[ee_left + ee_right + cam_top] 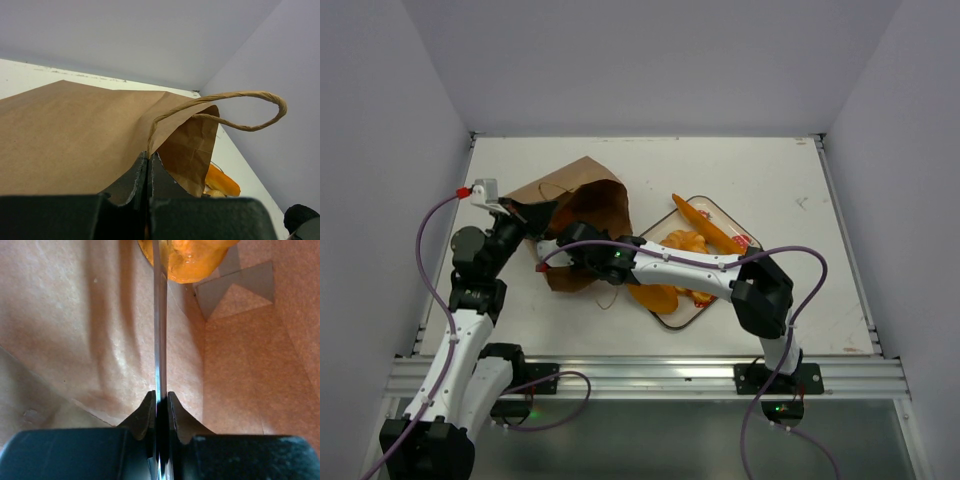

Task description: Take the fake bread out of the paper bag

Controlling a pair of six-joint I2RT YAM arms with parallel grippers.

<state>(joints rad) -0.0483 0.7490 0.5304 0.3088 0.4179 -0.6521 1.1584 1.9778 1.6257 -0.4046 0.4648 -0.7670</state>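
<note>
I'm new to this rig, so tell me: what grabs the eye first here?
The brown paper bag lies left of centre, its edge pinched by the shut left pincer. The right pincer is inside it, shut on a thin glossy edge below an orange bread piece. More orange bread lies on the tray to the right.

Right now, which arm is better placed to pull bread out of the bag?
Right: the right claw sits inside the paper bag, shut on a thin edge, apparently of an orange fake bread piece; the left claw pinches the bag's rim.
</note>
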